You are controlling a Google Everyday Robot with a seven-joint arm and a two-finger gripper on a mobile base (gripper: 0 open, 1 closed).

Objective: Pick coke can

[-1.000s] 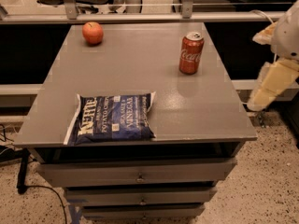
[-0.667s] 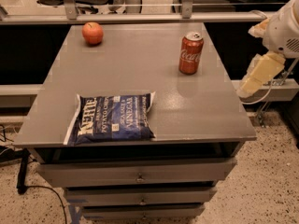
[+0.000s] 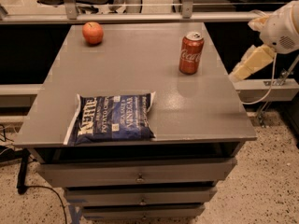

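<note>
I see the can [image 3: 191,53] upright on the table [image 3: 140,69], near its far right corner; the pincer [image 3: 247,64] hangs beyond the table's right edge, apart from the can; it is fully open; apple [image 3: 93,32] far left; chip bag [image 3: 112,118] at the front.

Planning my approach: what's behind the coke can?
Bare table top up to its far edge, then a metal rail; the patch right behind the coke can is covered. The tool hangs off the table's right side.
</note>
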